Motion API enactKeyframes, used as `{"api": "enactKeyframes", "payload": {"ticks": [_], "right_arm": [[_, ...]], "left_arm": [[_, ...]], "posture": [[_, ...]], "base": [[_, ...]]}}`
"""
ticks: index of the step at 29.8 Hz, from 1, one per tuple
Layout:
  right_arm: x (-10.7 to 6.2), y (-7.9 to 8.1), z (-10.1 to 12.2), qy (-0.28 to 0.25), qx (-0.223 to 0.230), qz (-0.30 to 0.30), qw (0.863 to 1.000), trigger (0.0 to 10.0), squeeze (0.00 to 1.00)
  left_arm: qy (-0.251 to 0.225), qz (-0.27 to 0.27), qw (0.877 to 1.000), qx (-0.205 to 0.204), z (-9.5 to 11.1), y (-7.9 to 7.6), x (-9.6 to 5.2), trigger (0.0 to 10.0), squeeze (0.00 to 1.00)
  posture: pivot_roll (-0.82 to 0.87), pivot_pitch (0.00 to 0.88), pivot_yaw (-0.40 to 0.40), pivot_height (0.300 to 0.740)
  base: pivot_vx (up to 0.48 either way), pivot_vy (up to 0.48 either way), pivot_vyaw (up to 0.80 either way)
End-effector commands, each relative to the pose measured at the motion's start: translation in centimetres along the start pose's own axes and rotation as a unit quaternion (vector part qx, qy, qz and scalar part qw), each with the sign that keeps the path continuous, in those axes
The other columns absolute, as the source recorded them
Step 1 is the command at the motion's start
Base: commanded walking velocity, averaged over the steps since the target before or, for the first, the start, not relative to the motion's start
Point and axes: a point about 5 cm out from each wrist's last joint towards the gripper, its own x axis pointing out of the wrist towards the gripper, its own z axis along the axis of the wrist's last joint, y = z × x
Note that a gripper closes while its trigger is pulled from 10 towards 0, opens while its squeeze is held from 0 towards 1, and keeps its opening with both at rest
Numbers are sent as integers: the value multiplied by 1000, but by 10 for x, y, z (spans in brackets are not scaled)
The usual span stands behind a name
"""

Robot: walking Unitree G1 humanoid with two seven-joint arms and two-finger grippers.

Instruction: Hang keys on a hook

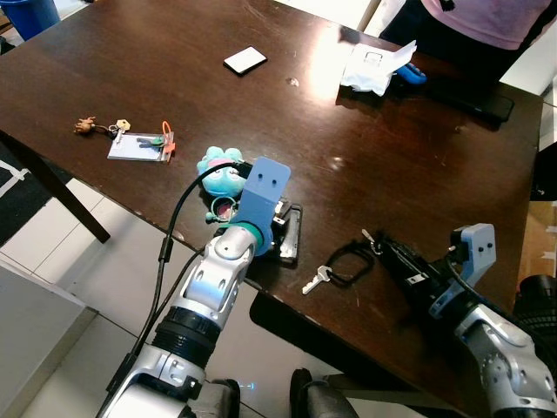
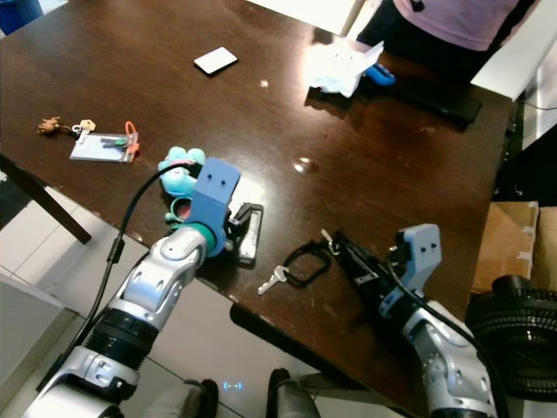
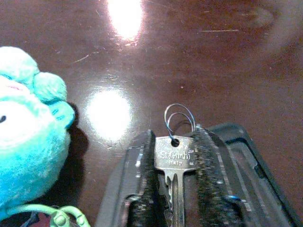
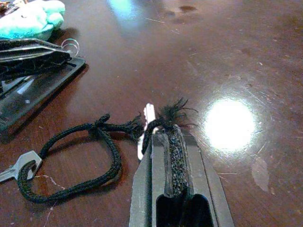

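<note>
My left gripper (image 3: 174, 138) is shut on a silver key (image 3: 174, 158) with a thin wire ring (image 3: 179, 117). It holds the key just above a flat black tray (image 1: 291, 237) near the table's front edge. A teal plush toy (image 1: 219, 171) lies right beside that gripper. To the right, my right gripper (image 4: 163, 131) is shut on the frayed end of a black cord loop (image 4: 90, 182). The loop lies on the table with a second silver key (image 1: 315, 280) on it.
A key bunch with a badge card (image 1: 135, 144) lies at the left on the dark wooden table (image 1: 174, 87). Further back are a white card (image 1: 244, 59), crumpled white paper (image 1: 374, 68) and a black phone (image 1: 470, 100). A person in pink (image 1: 487, 17) stands at the far side.
</note>
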Motion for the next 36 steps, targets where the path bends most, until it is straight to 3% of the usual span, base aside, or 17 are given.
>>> {"api": "enactKeyframes", "payload": {"ticks": [1,21,28,30,33,34,35,36], "right_arm": [[-12,-1,-42,80,53,-24,995,10000,0],[-9,-1,-42,79,52,-26,995,10000,0],[-8,-2,-42,76,51,-30,995,10000,0],[-8,-2,-42,76,51,-30,995,10000,0],[-7,-2,-43,76,51,-31,995,10000,0],[-6,-1,-43,75,52,-30,995,10000,0],[-6,-1,-43,75,52,-30,995,10000,0],[-5,-1,-43,75,51,-30,995,10000,0]], "left_arm": [[31,8,999,-1,-14,2,-1,0,0],[19,20,999,-15,-12,9,-4,0,0],[-27,3,998,-58,21,13,-21,0,0],[-27,3,998,-58,21,13,-21,0,0],[-55,8,995,-84,40,16,-25,0,0],[-62,9,994,-85,46,17,-25,8157,0],[-62,9,994,-85,46,17,-25,8157,0],[-64,1,995,-78,48,16,-25,10000,0]], "posture": [[1,239,91,740],[3,218,89,740],[1,208,94,740],[1,208,94,740],[5,199,93,740],[4,195,94,740],[4,195,94,740],[-1,194,97,740]], "base": [[0,0,0],[0,0,0],[0,0,0],[0,0,0],[0,0,0],[0,0,0],[0,0,0],[0,0,0]]}}
